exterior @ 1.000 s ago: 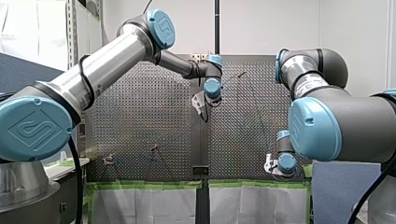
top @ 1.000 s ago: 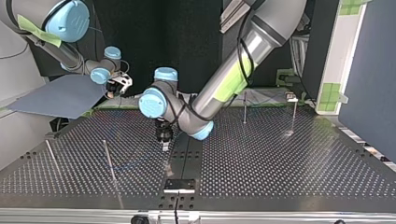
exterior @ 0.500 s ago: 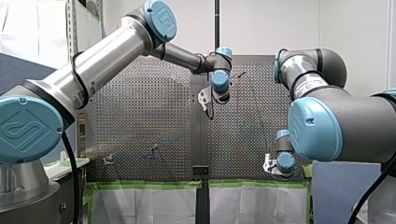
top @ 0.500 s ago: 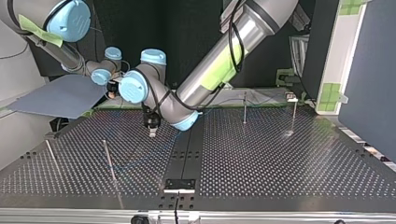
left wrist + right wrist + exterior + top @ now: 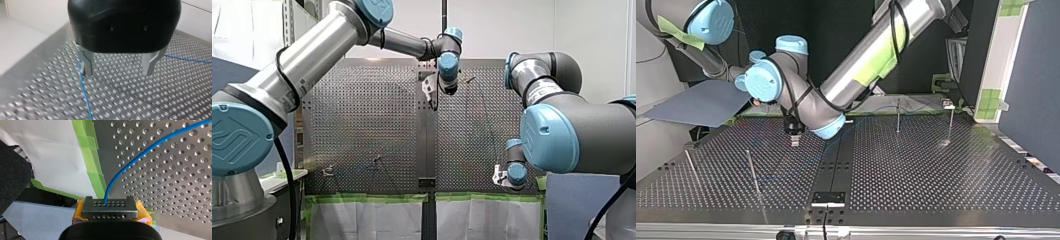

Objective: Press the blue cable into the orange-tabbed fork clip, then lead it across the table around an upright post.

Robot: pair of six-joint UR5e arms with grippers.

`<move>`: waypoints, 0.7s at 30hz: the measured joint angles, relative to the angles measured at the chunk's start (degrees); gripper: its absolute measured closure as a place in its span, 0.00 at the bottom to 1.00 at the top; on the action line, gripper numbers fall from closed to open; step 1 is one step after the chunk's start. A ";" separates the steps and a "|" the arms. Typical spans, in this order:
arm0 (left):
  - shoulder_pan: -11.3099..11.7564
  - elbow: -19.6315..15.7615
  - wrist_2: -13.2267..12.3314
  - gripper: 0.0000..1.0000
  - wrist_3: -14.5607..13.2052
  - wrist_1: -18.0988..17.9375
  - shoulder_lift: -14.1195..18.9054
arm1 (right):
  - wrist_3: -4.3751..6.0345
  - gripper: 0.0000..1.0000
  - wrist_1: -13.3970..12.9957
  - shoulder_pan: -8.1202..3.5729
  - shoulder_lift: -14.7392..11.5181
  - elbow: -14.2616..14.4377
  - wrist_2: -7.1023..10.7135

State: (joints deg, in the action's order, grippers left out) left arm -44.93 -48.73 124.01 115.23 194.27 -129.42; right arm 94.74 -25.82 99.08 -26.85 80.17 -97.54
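My left gripper (image 5: 794,139) had slid leftward in the top view over the past second, from just left of the table's dark centre strip to the upper left of the perforated table (image 5: 936,180). In the front view it had climbed toward the upper centre. Its own wrist view showed the two metal fingers (image 5: 86,63) spread wide apart with nothing between them, hanging just above the plate. The blue cable (image 5: 83,92) ran down along the outer edge of one finger and on across the holes. A second stretch lay beyond the other finger.

My right gripper (image 5: 109,205) sat off the table's corner, at the upper left of the top view and the lower right of the front view. It was clamped on the cable. The blue line came straight out from between its closed, yellow-padded fingers and curved away over the plate, close to the green tape (image 5: 92,157) at the table's edge. Two upright posts (image 5: 897,117) stood at the upper right of the top view, well apart from both grippers.
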 joint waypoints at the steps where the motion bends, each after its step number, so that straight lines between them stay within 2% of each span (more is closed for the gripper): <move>1: -0.12 0.00 -0.26 0.03 -0.39 0.15 0.48 | -0.01 1.00 0.05 0.03 0.00 -0.05 0.00; 9: -0.77 -0.01 -3.45 0.03 -3.74 -0.56 1.54 | 0.01 1.00 0.22 0.12 0.00 -0.35 0.04; 10: -0.81 0.00 -4.00 0.00 -4.32 -0.96 1.55 | 0.01 1.00 0.22 0.13 0.00 -0.36 0.03; 21: -0.49 0.02 -9.29 0.00 -9.61 -6.03 1.59 | -0.04 1.00 0.37 0.37 0.00 -0.65 0.06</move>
State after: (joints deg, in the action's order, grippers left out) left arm -45.42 -48.71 114.71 105.62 188.24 -127.83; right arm 94.71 -25.45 99.45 -26.85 79.52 -97.48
